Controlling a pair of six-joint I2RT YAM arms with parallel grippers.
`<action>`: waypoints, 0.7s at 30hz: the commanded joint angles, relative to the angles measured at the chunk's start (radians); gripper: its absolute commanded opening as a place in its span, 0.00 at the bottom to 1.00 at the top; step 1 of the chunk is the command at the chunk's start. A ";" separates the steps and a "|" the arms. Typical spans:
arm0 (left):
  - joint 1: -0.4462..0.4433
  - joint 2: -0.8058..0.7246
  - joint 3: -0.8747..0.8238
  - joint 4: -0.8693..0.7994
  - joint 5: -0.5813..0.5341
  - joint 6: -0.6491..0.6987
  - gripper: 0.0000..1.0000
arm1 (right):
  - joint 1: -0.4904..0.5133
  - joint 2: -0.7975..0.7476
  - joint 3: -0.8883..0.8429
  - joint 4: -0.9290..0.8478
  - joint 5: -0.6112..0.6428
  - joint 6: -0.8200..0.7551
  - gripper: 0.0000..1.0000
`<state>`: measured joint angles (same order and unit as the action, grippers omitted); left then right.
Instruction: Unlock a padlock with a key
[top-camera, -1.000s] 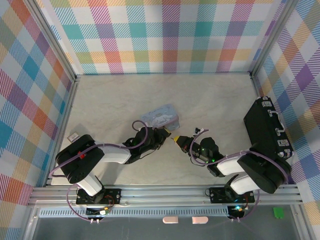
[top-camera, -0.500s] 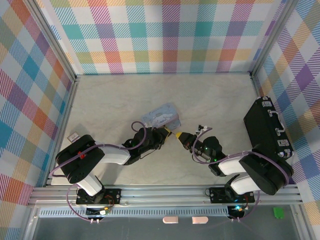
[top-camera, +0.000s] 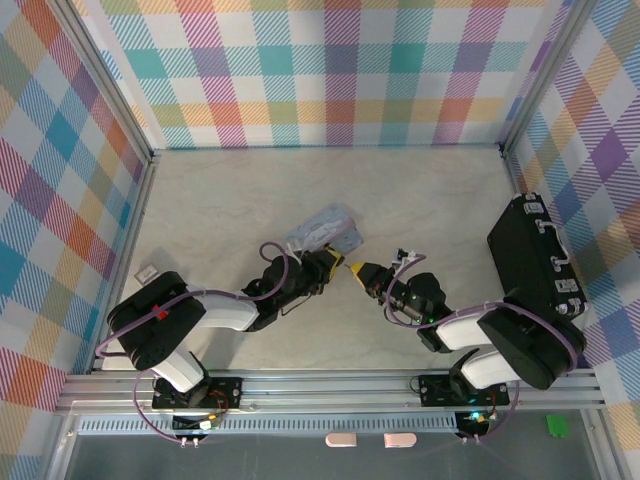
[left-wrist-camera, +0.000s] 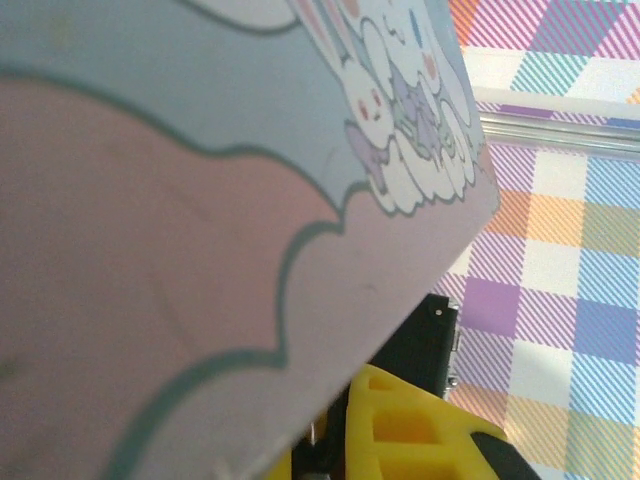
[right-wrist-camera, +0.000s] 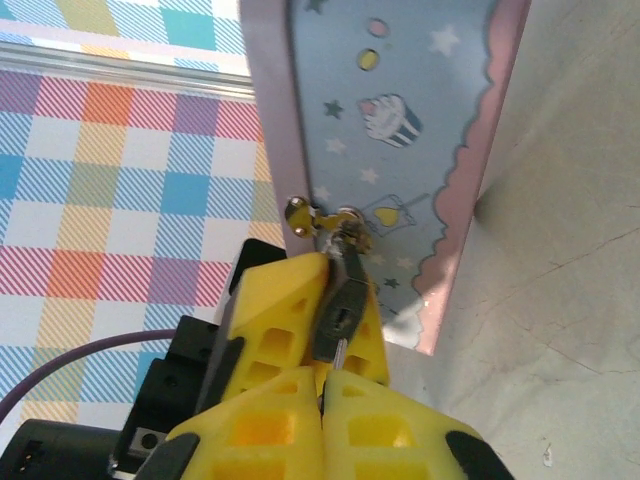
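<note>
1. In the top view, the right end effector (top-camera: 360, 270) has travelled toward 11 o'clock over the last second. It now stands just beside the left end effector (top-camera: 326, 264), and the small gap seen a second ago is still there.
2. The left end effector has edged toward 12 o'clock in the same interval. The pale blue tin (top-camera: 324, 230) at its 12 o'clock now looks tipped up from the worktop (top-camera: 230, 200) rather than lying flat as before.
3. In the right wrist view, the padlock (right-wrist-camera: 338, 306) hangs by its shackle from the gold hasp (right-wrist-camera: 298, 212) on the tin's edge. The left end effector is clenched on the dark body, with one yellow finger at its 9 o'clock and one at its 3 o'clock.
4. The right end effector is clenched on the key (right-wrist-camera: 340, 353). The key is a silver sliver that leaves the fingertips toward 12 o'clock and meets the padlock's underside at 6 o'clock.
5. We cannot tell how deep the key sits in the keyway, because the junction is too small to read.
6. We judge that the approach is finished and insertion is in hand. The shackle looks closed, so the turn is not yet done.
7. The black case (top-camera: 530, 255) stands at 3 o'clock, well apart from the work.
8. In our judgement, the risk is that the tipped tin swings and pulls the padlock off the key's line.
</note>
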<state>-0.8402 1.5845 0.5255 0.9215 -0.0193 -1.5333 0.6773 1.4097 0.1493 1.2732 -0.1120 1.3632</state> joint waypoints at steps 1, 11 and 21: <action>-0.002 -0.012 0.007 0.134 -0.013 -0.025 0.00 | 0.006 0.022 -0.005 0.094 0.020 0.044 0.00; -0.006 -0.012 -0.002 0.134 -0.019 -0.024 0.00 | 0.008 0.050 0.002 0.133 0.027 0.062 0.00; -0.009 -0.006 0.001 0.135 -0.021 -0.015 0.00 | 0.014 0.038 0.004 0.133 0.034 0.063 0.00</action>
<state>-0.8421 1.5845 0.5251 0.9428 -0.0273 -1.5333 0.6830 1.4521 0.1493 1.3460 -0.0902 1.4185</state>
